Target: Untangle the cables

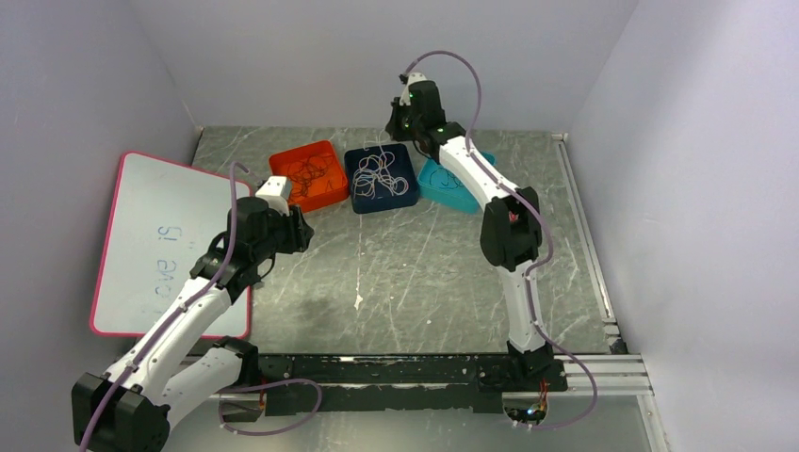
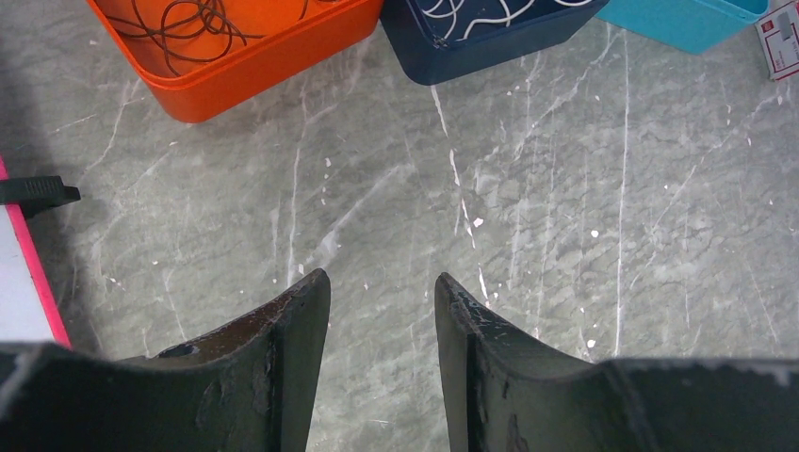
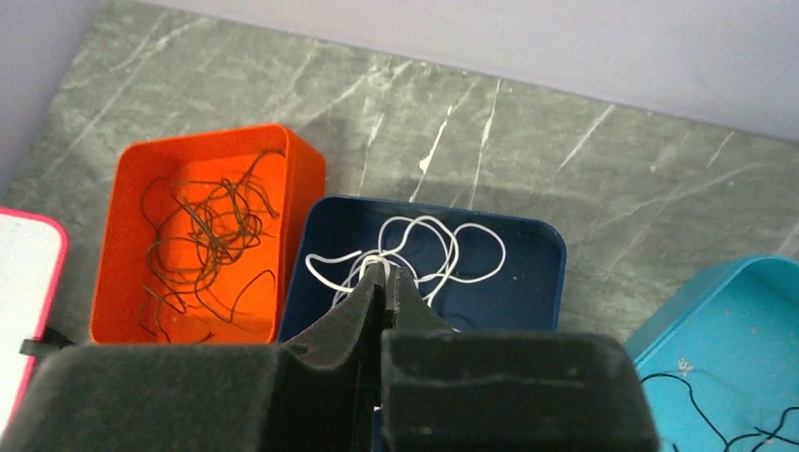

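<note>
White cables (image 3: 452, 254) lie in curly loops in a navy bin (image 3: 528, 292). My right gripper (image 3: 384, 268) hangs over that bin, shut on a strand of the white cable at its fingertips. Brownish-red cables (image 3: 203, 235) fill an orange bin (image 3: 127, 169) to the left. A thin black cable (image 3: 707, 391) lies in a teal bin (image 3: 697, 282) to the right. In the top view the right gripper (image 1: 394, 132) is at the navy bin's (image 1: 357, 193) far edge. My left gripper (image 2: 382, 278) is open and empty above bare table, in front of the orange bin (image 2: 245, 75).
A pink-framed whiteboard (image 1: 160, 245) lies at the table's left, partly under my left arm, with a black object (image 2: 38, 190) at its edge. The three bins stand in a row at the back. Walls close in the left, back and right sides.
</note>
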Robot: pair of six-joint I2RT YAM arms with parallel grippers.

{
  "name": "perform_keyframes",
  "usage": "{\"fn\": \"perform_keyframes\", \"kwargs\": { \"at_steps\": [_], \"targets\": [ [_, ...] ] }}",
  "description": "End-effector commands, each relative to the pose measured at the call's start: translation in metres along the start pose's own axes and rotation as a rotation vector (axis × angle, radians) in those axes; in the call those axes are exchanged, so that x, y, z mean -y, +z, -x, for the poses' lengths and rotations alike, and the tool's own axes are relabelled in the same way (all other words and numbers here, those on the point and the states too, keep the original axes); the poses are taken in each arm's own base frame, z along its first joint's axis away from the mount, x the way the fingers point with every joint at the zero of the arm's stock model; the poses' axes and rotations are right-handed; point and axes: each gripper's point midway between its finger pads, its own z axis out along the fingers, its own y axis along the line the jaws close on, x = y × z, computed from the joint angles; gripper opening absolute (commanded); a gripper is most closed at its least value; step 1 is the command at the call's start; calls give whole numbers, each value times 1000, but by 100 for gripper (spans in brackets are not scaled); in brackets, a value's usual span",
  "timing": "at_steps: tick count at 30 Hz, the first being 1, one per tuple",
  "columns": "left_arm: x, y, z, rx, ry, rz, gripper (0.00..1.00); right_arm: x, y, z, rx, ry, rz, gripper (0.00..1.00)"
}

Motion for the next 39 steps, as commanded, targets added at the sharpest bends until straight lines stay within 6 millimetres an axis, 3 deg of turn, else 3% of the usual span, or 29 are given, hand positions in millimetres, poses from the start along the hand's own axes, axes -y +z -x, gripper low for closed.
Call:
{"fn": "perform_keyframes", "kwargs": {
  "at_steps": [1,7,14,21,24,31,34,36,39],
  "targets": [
    [-1,-7,22,60,13,13,51,-2,8,-3,-1,5,23,0],
    [0,-6,22,58,13,12,50,8,30,-43,-98,6,18,0],
    [0,-5,21,54,13,10,50,31,49,-71,-142,1,-73,1],
    [0,-4,19,45,14,9,50,35,54,-84,-182,-5,-72,19],
    [0,-4,20,48,14,11,51,33,47,-78,-164,-11,-69,27],
    [2,-3,20,43,16,1,50,25,24,-36,-88,-47,-75,37],
    [2,-3,19,42,16,-1,50,23,11,-20,-62,-60,-86,46],
    [2,-3,19,42,17,0,50,23,5,-16,-65,-66,-94,57],
    [1,-3,20,45,16,3,50,22,-9,-14,-78,-78,-96,60]
  ]
}}
